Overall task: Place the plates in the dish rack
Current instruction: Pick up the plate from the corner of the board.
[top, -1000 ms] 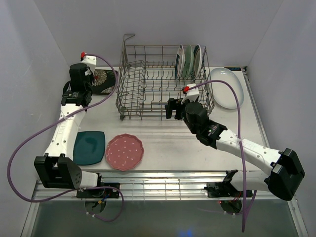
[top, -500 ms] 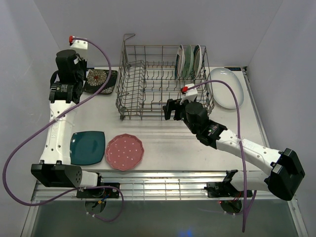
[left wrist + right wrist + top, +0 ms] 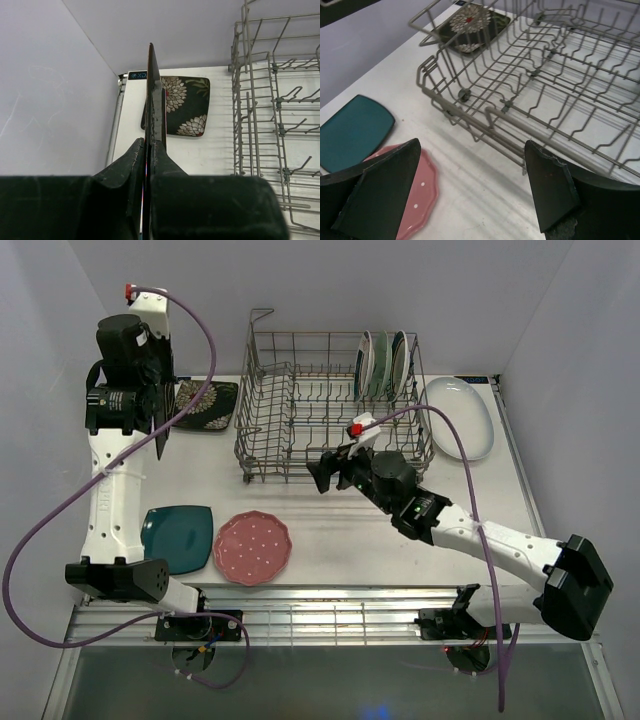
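Observation:
My left gripper (image 3: 157,356) is shut on a thin black plate (image 3: 155,100), held on edge high above the table's back left corner. Its jaws (image 3: 148,142) pinch the plate's upper rim. Below it a black floral square plate (image 3: 205,405) (image 3: 182,105) lies flat beside the dish rack (image 3: 290,365). Three round plates (image 3: 385,362) stand upright in the rack's back right. My right gripper (image 3: 322,475) (image 3: 471,145) is open and empty, hovering at the rack's near side (image 3: 451,106). A pink dotted plate (image 3: 253,547) (image 3: 422,187) and a dark teal plate (image 3: 180,538) (image 3: 355,131) lie at the front left.
A large white oval plate (image 3: 462,418) lies to the right of the rack, near the right wall. Walls close in the table on the left, back and right. Purple cables loop from both wrists.
My left gripper has risen from the floral plates with a black plate in it and swung back. My right gripper has shifted left along the rack's front.

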### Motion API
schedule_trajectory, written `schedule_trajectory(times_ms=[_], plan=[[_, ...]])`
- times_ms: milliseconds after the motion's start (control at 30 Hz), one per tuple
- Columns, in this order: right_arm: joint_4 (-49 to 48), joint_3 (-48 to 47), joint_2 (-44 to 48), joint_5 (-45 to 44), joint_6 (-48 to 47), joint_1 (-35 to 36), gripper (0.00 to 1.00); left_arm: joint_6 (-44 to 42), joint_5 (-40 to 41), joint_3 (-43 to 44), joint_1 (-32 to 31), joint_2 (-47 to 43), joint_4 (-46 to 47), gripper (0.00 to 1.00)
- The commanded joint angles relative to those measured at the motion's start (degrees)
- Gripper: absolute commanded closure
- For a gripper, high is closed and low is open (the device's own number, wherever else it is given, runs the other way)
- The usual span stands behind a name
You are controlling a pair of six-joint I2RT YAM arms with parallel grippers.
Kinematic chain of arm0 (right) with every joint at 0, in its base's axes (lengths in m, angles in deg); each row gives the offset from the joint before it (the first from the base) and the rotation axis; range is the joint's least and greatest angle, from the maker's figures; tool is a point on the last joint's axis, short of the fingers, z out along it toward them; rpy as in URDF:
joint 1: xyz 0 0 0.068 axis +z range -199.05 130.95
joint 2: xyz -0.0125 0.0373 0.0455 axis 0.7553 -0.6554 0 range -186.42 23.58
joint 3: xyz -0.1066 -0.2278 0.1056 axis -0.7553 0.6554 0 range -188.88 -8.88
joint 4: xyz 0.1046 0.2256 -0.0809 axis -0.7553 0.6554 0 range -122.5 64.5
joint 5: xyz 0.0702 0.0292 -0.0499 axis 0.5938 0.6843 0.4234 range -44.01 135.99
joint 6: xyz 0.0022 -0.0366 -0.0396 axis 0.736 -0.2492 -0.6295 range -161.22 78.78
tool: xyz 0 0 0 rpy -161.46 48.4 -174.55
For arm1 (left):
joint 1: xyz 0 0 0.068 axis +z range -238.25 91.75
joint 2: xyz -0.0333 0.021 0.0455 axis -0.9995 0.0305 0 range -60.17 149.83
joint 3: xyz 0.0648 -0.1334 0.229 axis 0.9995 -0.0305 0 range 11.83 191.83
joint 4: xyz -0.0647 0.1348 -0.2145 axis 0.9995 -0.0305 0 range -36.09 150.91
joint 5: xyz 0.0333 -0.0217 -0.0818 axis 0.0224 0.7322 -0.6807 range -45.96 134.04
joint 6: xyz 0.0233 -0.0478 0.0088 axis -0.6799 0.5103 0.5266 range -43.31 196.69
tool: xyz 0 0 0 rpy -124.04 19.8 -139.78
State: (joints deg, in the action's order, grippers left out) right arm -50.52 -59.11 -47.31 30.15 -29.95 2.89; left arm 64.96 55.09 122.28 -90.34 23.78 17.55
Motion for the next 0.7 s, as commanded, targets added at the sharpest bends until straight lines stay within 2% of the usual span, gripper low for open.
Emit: schedule_trajectory(times_ms=[0,400,667], plan=[[-5.71,-2.14,-2.66,2.66,-3.35,4.03,0.10,1.18,-1.56,5.21,0.24,-1.50,5.12,1.00],[-14.31,-16.55,-18.66,6.60,-7.84,13.09,0.10,8.03,-2.79,1.70,0.24,-2.55,4.68,1.00],[-20.73,-23.93,-27.10,10.30,-8.02,14.50,0.10,11.20,-2.00,-3.49,0.24,-3.53,6.61,1.00]])
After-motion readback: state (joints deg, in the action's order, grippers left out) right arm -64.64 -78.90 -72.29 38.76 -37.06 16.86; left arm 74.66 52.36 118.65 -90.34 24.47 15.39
